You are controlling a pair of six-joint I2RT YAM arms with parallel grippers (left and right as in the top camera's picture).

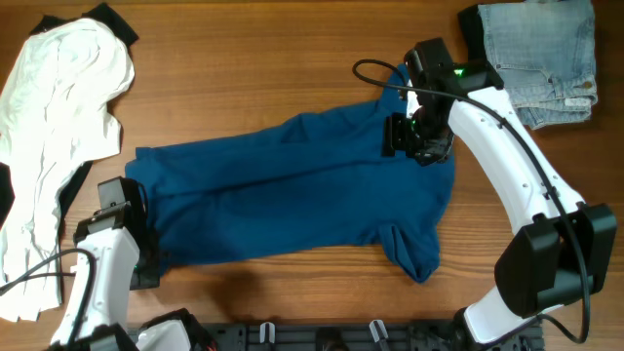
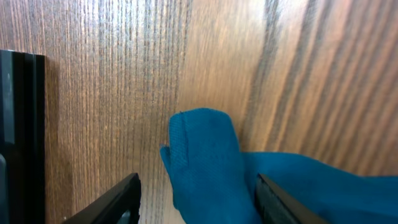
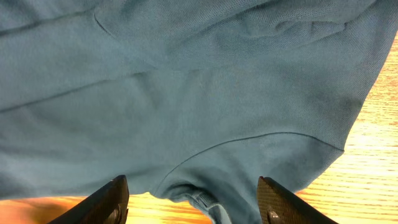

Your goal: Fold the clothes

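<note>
white garment (image 1: 58, 88) far left, jeans (image 1: 541, 58) far right of blue shirt (image 1: 292, 195)

right arm (image 1: 507, 146): white rounded shells, black joint housings. small green light (image 1: 456, 70) on the black wrist block. thin looped cable (image 1: 375, 70), black, off the wrist. left arm (image 1: 97, 288): same white shell, black trailing cable (image 1: 34, 268). right gripper (image 3: 193, 205) and left gripper (image 2: 199, 208): matte black fingers (image 3: 111, 200), flat, tapered tips.
</note>
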